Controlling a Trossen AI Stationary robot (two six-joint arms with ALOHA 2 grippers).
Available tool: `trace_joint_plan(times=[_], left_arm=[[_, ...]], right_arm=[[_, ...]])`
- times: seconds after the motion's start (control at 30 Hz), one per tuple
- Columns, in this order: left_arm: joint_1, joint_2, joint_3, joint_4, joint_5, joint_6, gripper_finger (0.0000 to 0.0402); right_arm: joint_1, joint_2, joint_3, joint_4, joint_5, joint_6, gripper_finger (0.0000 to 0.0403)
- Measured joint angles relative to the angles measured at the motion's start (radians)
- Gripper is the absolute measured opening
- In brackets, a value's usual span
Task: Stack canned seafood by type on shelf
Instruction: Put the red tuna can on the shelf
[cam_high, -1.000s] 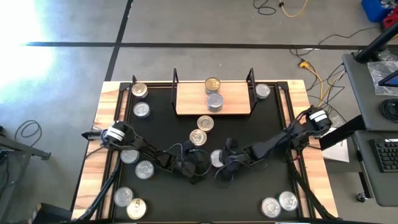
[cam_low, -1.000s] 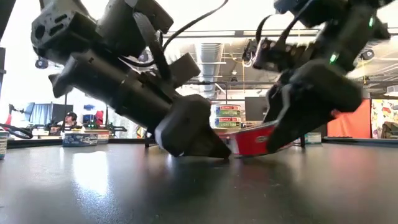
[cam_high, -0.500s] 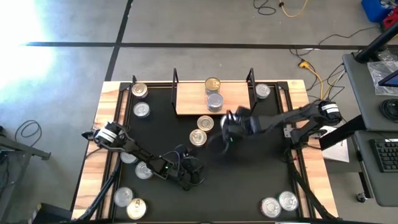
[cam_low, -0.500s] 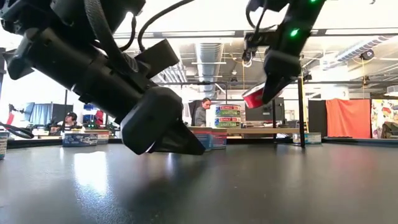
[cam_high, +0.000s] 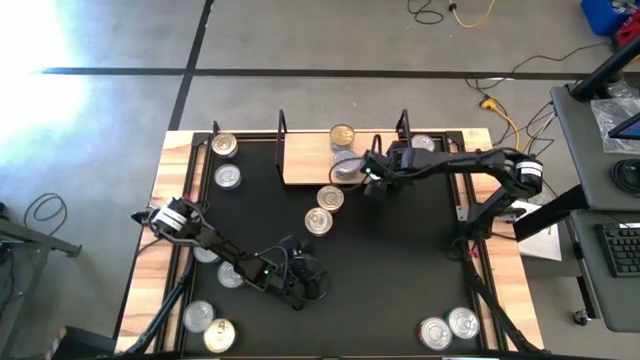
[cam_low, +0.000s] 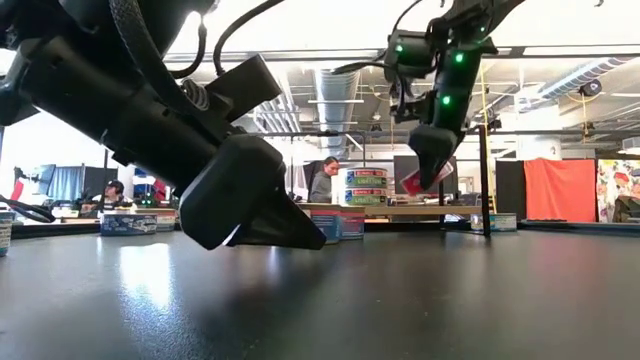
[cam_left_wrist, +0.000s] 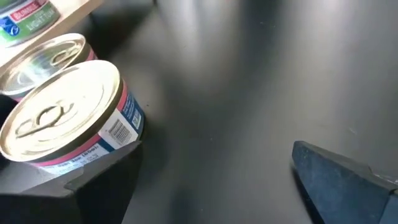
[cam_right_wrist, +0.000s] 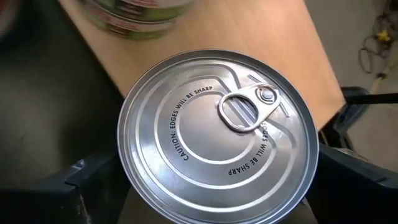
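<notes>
My right gripper (cam_high: 368, 178) hangs over the front edge of the light-wood shelf (cam_high: 305, 160), shut on a silver-lidded, red-sided can (cam_right_wrist: 214, 162) that is tilted in the low view (cam_low: 418, 181). A two-can stack (cam_high: 346, 162) and a gold-lidded can (cam_high: 342, 135) stand on the shelf. My left gripper (cam_high: 305, 285) is open low over the table's middle, with nothing between its fingers (cam_left_wrist: 211, 174). A pink-and-blue-labelled can (cam_left_wrist: 68, 115) stands on its base beyond one finger, apart from it. My right gripper pinches the can by its side wall (cam_right_wrist: 124, 177), one finger (cam_right_wrist: 87, 183) on each of two opposite sides. The fingers come slanting down from above, with the lid toward the wrist. The can is lifted clear and tilted above the shelf's front edge (cam_right_wrist: 286, 56).
Two cans (cam_high: 330, 198) (cam_high: 318, 221) stand on the black table in front of the shelf. More cans stand at the far left (cam_high: 224, 145), far right (cam_high: 423, 146), near left (cam_high: 198, 316) and near right (cam_high: 450, 327). Black wire posts (cam_high: 403, 125) rise at the shelf's ends.
My right gripper has lifted the red-sided can off the table's middle and carried it up toward the far edge, to the shelf's front, tipping downward. My left gripper has drawn back a little toward the near edge and stays open.
</notes>
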Motion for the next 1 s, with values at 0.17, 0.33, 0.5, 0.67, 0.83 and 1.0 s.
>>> trace_joint_plan(times=[0.17,0.33,0.5,0.67,0.83,1.0], left_arm=[[0.045,-0.046,0.0,-0.019,0.115,0.078,0.0395],[0.078,-0.152,0.0,-0.016,0.185,0.186,0.0382],[0.091,-0.279,0.0,-0.004,0.208,0.3,0.037],[0.097,-0.371,0.0,0.03,0.21,0.417,0.0368],[0.103,-0.423,0.005,0.045,0.211,0.52,0.0368],[0.117,-0.435,0.005,0.045,0.211,0.564,0.0368]], right_arm=[[-0.052,0.001,-0.008,0.026,-0.088,-0.003,0.0391],[-0.063,0.0,-0.008,0.024,-0.089,0.104,0.0395],[-0.061,0.0,-0.009,0.023,-0.089,0.255,0.0396],[-0.061,0.0,-0.009,0.022,-0.079,0.371,0.0397],[-0.049,0.0,-0.009,0.021,-0.076,0.469,0.0397],[-0.018,0.0,-0.009,0.022,-0.074,0.552,0.0398]])
